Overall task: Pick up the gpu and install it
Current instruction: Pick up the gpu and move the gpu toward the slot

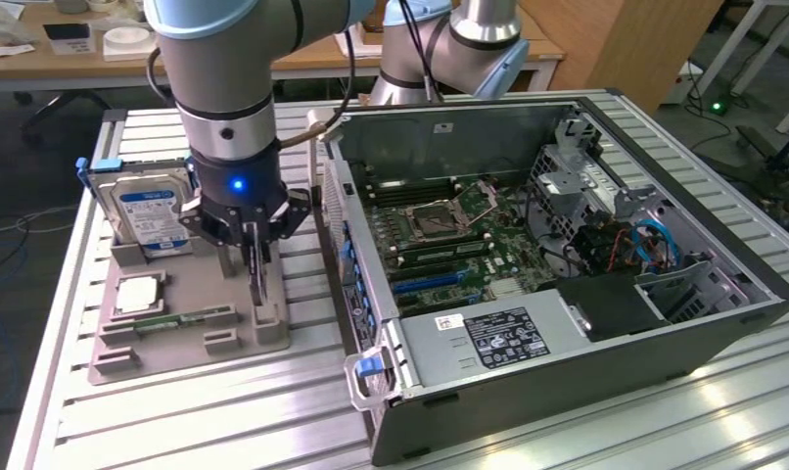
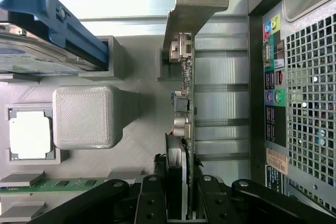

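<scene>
Gpu (image 1: 256, 281): stands upright on its long edge at a slot of the grey tray (image 1: 172, 354), along the tray side closest to the open computer case (image 1: 565, 245). Sits pinched between the fingers (image 2: 152, 200), set narrow, one dark finger against each flat face of the card, with the pale metal bracket (image 2: 195, 3) sticking out well past the grip. Contact between the card's lower edge and the slot floor: impossible to tell. Tray placed on the slatted metal bench (image 1: 211, 423), toward the bench edge at the exterior view's left, just beside the case wall. Also on the tray: silver hard drive (image 1: 147, 211) with a blue label, propped upright at the far corner in a blue-edged bracket; square processor chip (image 1: 136, 294) lying flat in its recess near the tray's edge away from the case; narrow green memory stick (image 1: 186, 318) standing on its long edge in slotted holders nearer the front. Robot arm (image 1: 225, 78) coming straight down over the tray, blue light glowing on the wrist above the card.
</scene>
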You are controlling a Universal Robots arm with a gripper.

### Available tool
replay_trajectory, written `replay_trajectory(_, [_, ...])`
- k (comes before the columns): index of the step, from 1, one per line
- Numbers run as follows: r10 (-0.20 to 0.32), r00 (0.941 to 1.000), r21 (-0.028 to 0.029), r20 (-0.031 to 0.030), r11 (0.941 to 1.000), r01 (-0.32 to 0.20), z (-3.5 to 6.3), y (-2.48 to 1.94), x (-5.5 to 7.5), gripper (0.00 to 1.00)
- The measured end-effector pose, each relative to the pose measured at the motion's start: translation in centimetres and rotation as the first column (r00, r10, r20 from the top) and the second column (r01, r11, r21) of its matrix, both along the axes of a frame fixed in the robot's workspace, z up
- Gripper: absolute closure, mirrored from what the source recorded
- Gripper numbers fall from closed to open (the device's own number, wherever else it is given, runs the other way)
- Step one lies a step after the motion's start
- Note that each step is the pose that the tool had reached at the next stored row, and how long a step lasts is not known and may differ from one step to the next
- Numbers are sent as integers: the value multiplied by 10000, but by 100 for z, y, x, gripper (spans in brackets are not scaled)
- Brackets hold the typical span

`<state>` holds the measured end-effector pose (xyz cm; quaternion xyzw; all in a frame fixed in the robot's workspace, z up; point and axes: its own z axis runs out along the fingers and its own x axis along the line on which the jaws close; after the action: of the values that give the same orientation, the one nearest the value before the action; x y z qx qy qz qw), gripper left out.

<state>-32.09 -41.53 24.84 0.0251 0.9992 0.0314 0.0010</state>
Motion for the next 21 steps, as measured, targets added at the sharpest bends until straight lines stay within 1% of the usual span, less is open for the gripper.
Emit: replay_trajectory(21, [0, 10000, -2, -2, 10000, 0, 73, 0, 0, 73])
